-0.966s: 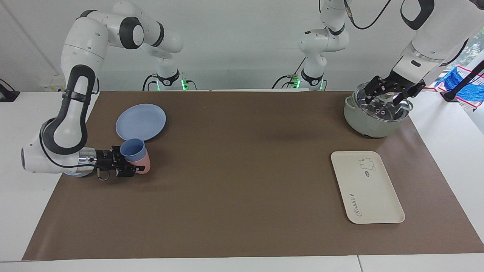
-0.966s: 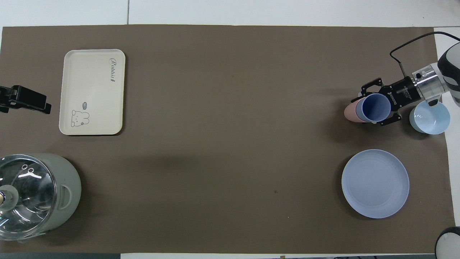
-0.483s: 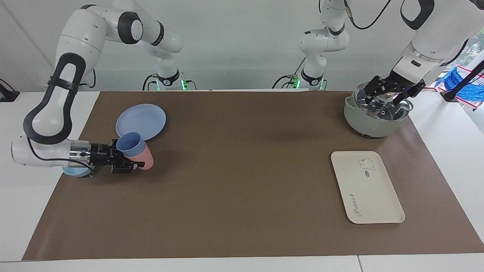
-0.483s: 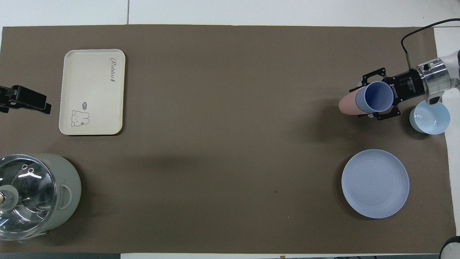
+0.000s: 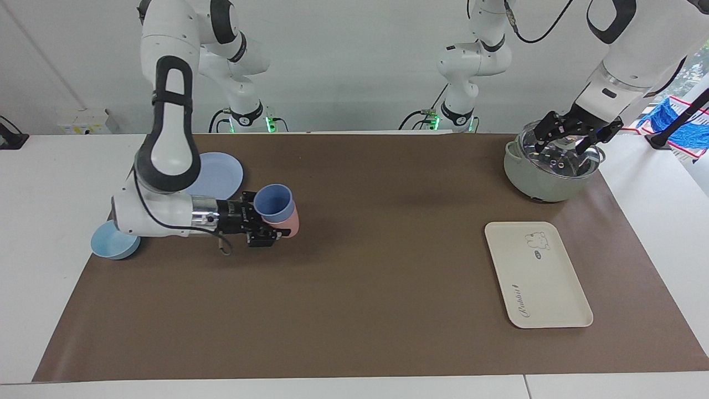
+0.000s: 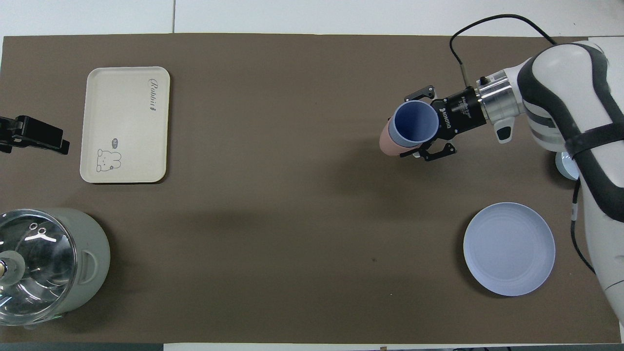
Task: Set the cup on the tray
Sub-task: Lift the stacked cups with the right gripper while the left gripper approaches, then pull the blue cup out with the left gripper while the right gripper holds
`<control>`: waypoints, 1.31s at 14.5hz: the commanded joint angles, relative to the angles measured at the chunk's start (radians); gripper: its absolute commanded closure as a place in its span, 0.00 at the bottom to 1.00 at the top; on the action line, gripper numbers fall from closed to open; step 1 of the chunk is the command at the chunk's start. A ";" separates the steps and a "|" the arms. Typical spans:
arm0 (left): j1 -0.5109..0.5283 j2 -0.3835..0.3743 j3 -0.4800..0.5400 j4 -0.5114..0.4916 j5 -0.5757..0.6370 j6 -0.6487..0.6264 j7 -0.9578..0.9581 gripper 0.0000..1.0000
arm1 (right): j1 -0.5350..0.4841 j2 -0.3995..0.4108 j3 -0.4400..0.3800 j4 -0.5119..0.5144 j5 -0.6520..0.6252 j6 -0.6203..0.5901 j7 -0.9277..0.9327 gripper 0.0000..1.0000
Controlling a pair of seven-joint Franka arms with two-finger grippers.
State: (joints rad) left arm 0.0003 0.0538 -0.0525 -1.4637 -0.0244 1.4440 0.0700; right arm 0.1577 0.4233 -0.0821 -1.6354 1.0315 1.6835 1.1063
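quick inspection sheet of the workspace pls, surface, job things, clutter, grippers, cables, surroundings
surface: brown mat on a white table, no spills seen
job's things: blue cup nested in a pink cup, both held off the mat; tray bare, at the left arm's end
clutter: round blue plate and light-blue bowl at the right arm's end; grey pot with glass lid nearer the robots than the tray
grippers: right gripper shut on the nested cups over the mat; left gripper high beside the tray, waiting
cables: black cable looping from the right wrist
surroundings: white wall; blue cloth off the table's end
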 commanded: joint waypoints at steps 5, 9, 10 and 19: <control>-0.006 -0.015 -0.003 -0.020 0.014 -0.010 0.002 0.00 | 0.270 -0.087 -0.005 -0.090 0.139 0.298 0.286 1.00; 0.020 -0.019 -0.001 -0.020 0.011 0.006 -0.099 0.00 | 0.429 -0.090 -0.005 -0.115 0.177 0.499 0.331 1.00; 0.006 -0.022 -0.007 -0.029 0.009 0.012 -0.166 0.00 | 0.460 -0.089 -0.005 -0.116 0.191 0.556 0.340 1.00; -0.241 -0.091 -0.012 -0.265 -0.114 0.439 -0.769 0.00 | 0.548 -0.078 -0.005 -0.116 0.254 0.726 0.363 1.00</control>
State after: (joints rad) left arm -0.1995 0.0094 -0.0725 -1.6330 -0.1104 1.7828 -0.6151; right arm 0.7032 0.3665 -0.0845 -1.7294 1.2625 2.3970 1.4659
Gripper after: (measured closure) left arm 0.000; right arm 0.203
